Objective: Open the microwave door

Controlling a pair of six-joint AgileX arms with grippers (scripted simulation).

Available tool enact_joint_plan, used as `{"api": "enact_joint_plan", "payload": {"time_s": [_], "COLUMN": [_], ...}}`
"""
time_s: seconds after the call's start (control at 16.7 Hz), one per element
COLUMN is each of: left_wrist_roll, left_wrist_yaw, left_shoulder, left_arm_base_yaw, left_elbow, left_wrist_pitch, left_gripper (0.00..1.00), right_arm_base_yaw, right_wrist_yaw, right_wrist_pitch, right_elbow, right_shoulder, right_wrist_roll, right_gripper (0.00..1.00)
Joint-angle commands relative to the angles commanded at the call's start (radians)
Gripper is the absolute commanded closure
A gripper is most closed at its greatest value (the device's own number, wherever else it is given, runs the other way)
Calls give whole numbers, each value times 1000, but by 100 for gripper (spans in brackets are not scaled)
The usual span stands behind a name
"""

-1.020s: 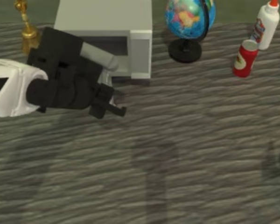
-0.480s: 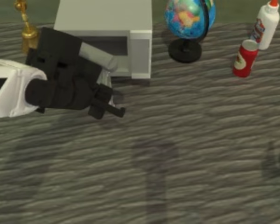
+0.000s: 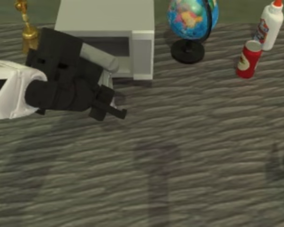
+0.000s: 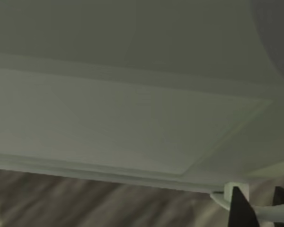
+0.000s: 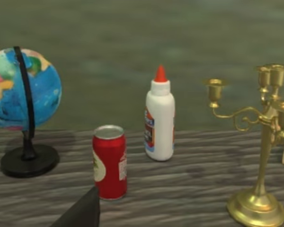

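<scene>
The off-white microwave [image 3: 106,16] stands at the back left of the table. Its door [image 3: 102,56] is swung partway out toward the front, with the dark cavity showing beside the plain control strip [image 3: 142,52]. My left gripper [image 3: 112,104] is in front of the microwave, at the door's free edge. In the left wrist view the door's pale window panel [image 4: 132,127] fills the picture, and the left gripper [image 4: 257,201] is shut on the white door handle [image 4: 237,187]. Of my right gripper only one dark finger [image 5: 85,210] shows, in the right wrist view.
A globe [image 3: 191,19] stands right of the microwave, with a red can [image 3: 248,59] and a white glue bottle [image 3: 270,26] at the back right. A gold candlestick [image 3: 28,28] stands left of the microwave. The wood-grain table stretches forward.
My left arm has crept a little to the left with the handle in its grip, and the door has swung slightly further out.
</scene>
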Motion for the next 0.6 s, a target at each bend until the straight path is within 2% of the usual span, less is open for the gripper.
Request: {"api": "enact_joint_plan", "payload": {"time_s": [0.6], "left_wrist_roll": [-3], "left_wrist_yaw": [9], "left_shoulder": [0], "left_arm_base_yaw": [-6], "left_elbow": [0], "left_wrist_pitch": [-1], "left_gripper": [100], "right_arm_base_yaw": [0], "right_wrist_yaw": [0], "right_wrist_pitch": [0], "right_elbow": [0], "right_shoulder": [0], "right_wrist_roll": [0], "right_gripper": [0]}}
